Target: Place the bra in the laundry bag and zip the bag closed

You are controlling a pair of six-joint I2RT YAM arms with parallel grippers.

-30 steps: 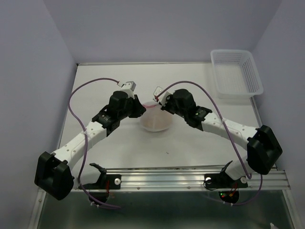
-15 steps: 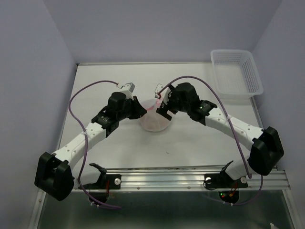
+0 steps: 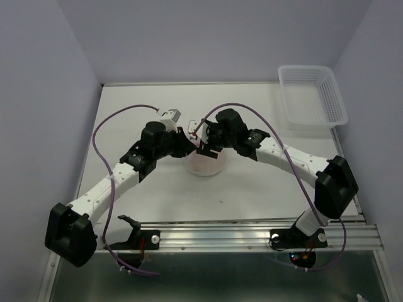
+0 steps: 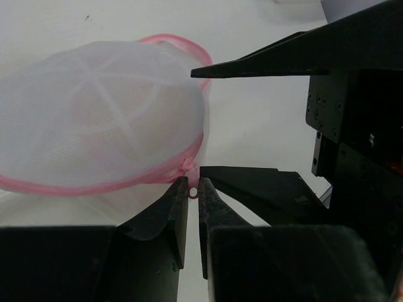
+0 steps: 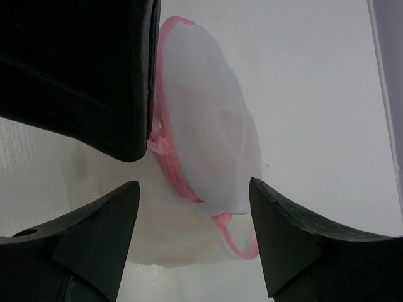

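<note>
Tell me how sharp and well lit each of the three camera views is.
Top external: evenly lit and sharp, soft shadows only, the laundry bag partly hidden. Left wrist: mesh fairly sharp, the left claw near the lens dark and soft-edged. Right wrist: the right claw a black silhouette, the table bright, slightly washed out.

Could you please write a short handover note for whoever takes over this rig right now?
Left gripper: shut on the zipper pull at the pink rim of the laundry bag.
Right gripper: open, fingers either side of the laundry bag, not gripping.
Bra: a beige tint low inside the mesh suggests it is bagged.
Done: pull grasped.
Left to do: the lid stands lifted on one side; run the zip round until closed.
</note>
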